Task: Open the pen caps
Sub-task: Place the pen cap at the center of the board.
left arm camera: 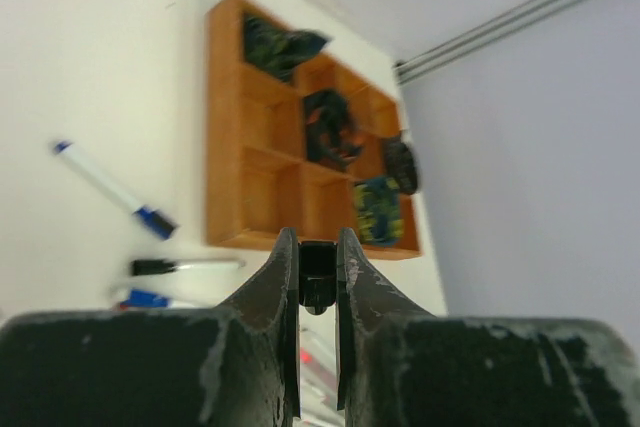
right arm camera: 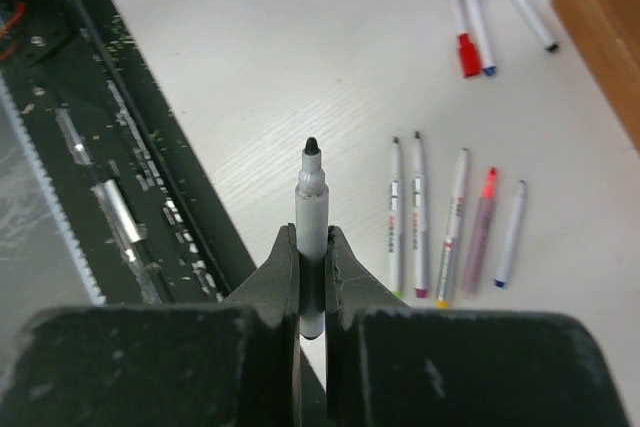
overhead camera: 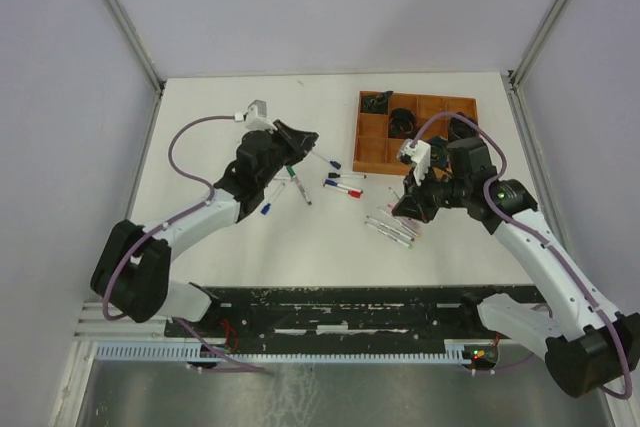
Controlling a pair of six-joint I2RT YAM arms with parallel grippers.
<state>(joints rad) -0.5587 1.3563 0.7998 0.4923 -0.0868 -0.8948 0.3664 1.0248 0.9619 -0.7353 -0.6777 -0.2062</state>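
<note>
Our right gripper (right arm camera: 311, 235) pinches the black-tipped pen (right arm camera: 311, 187) lengthwise between its fingers, with the row of bared pens (right arm camera: 453, 222) lying parallel close by, while our left gripper (left arm camera: 318, 243), well apart, clamps the black cap (left arm camera: 318, 267).

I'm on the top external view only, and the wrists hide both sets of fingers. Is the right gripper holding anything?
Observer: Yes. The right wrist view shows the right gripper shut on a pen, whose barrel sticks out past the fingertips.
Operator: Is its cap on or off?
Observer: Off. The black tip is bare.
Operator: And the left side?
Observer: The left wrist view shows the left gripper clamped on a small black cap, with no pen barrel in it.
</note>
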